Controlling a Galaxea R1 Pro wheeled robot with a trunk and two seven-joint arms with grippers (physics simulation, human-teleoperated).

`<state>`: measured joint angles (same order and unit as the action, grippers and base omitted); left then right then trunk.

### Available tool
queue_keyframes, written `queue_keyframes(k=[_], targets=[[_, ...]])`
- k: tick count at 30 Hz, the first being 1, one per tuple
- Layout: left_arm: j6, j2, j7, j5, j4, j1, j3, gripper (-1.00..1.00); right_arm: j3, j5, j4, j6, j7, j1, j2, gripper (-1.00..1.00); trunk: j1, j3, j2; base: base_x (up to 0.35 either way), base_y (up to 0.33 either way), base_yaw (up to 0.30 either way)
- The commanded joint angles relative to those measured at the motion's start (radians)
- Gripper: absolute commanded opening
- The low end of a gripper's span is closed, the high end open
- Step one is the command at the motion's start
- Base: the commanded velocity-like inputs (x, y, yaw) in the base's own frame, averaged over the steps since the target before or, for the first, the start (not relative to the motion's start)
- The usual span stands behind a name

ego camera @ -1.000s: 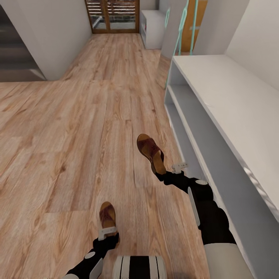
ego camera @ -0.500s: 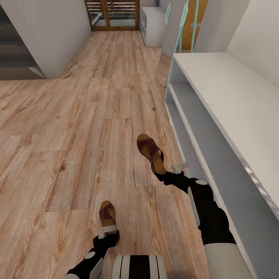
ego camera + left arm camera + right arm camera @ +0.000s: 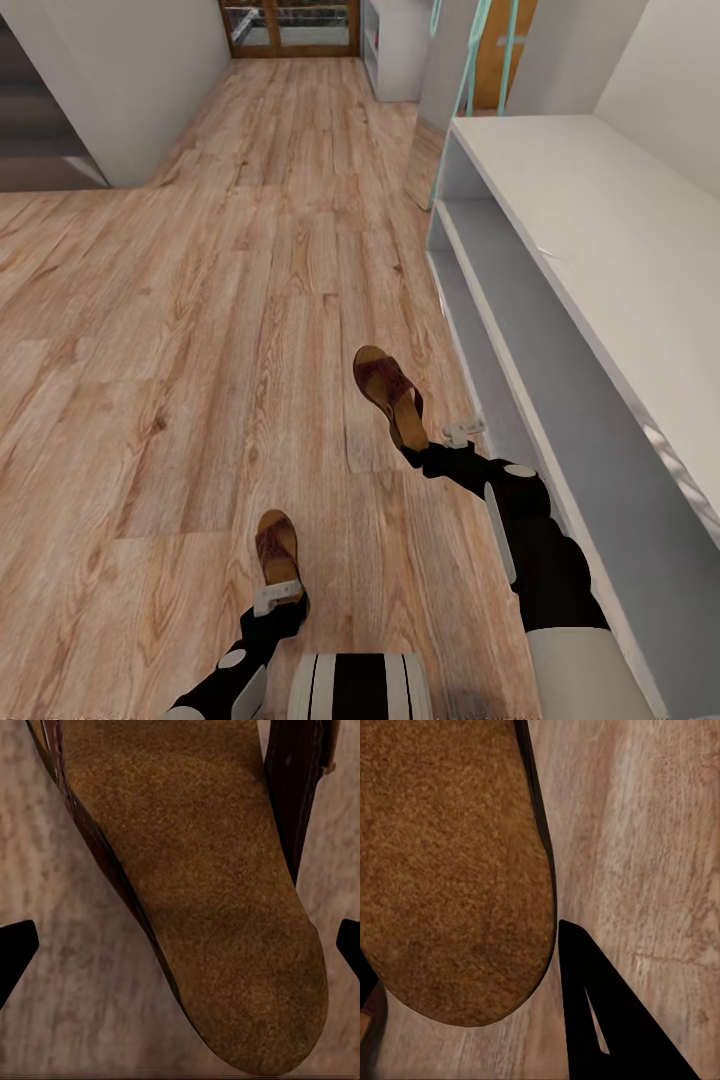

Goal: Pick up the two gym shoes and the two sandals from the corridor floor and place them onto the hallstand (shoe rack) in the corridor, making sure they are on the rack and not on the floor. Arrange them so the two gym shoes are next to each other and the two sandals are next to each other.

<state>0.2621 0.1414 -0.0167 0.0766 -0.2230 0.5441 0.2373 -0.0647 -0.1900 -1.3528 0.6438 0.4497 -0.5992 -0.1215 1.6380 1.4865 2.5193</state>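
Note:
One dark brown sandal (image 3: pixel 389 391) with a tan footbed hangs above the corridor floor (image 3: pixel 180 330), and my right gripper (image 3: pixel 418 446) is shut on its heel (image 3: pixel 450 877). The other sandal (image 3: pixel 277 547) lies on the floor near the picture's lower edge. My left gripper (image 3: pixel 280 598) is open, and its fingertips (image 3: pixel 15 954) stand wide on either side of that sandal's heel (image 3: pixel 225 915). The pale hallstand (image 3: pixel 590 220) runs along the right, with its top and two open tiers bare. The gym shoes are out of view.
A wooden glazed door (image 3: pixel 290 25) closes the corridor's far end, beside a low white shelf unit (image 3: pixel 395 50). A grey wall corner (image 3: pixel 130 90) juts in at the left. Open plank floor spreads ahead and to the left.
The whole picture has shifted, with floor, door and hallstand sliding upward, so the camera moved. The right sandal stayed with my right gripper. The left sandal drifted slightly upward with the floor.

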Motion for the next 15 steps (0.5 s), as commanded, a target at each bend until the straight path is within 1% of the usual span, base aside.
queue_keyframes(k=[1, 3, 12, 15], targets=[[0.003, 0.001, -0.002, 0.008, 0.001, 0.0, 0.008, 1.0, -0.003, -0.005, -0.001, 0.005, 0.008, -0.001, -0.001, -1.0, 0.0, 0.005, 0.001, 0.0, 0.0, 0.0], [0.003, 0.002, -0.002, 0.008, 0.001, 0.0, 0.008, 1.0, -0.003, -0.005, -0.002, 0.005, 0.008, -0.001, -0.001, -1.0, 0.001, 0.012, 0.001, 0.0, 0.0, 0.0], [0.006, 0.006, -0.006, 0.009, 0.001, 0.0, 0.008, 1.0, -0.003, -0.005, -0.002, 0.005, 0.008, -0.001, -0.001, -1.0, 0.001, 0.012, 0.001, 0.0, 0.0, 0.0], [0.006, 0.005, -0.024, 0.008, 0.001, 0.0, -0.009, 1.0, -0.003, -0.005, -0.002, 0.005, 0.007, -0.001, -0.001, -1.0, 0.001, 0.012, 0.001, 0.0, 0.0, 0.0]])
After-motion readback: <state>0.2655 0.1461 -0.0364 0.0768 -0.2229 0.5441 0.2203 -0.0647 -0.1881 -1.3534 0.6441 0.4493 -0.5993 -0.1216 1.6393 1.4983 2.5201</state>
